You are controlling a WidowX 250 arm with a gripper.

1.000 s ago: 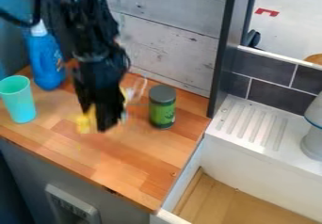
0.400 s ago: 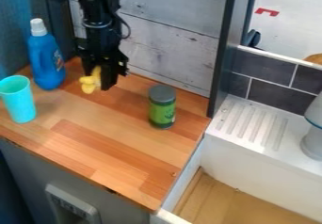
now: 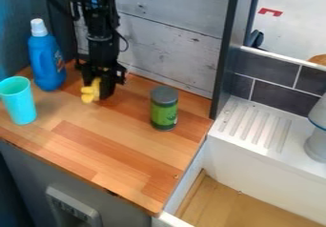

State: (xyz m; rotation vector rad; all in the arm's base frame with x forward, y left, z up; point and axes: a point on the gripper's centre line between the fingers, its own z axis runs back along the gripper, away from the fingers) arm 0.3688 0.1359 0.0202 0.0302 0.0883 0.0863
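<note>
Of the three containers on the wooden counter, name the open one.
The turquoise cup, at the left: it stands uncovered, while the blue bottle has a white cap and the green-labelled can a grey lid.

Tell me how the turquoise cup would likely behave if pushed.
The turquoise cup looks apt to tip if pushed high up, being tall and narrower toward the bottom. It is probably light, as it looks thin-walled. On its side, it would likely roll in a curve, given its round, tapering shape.
</note>
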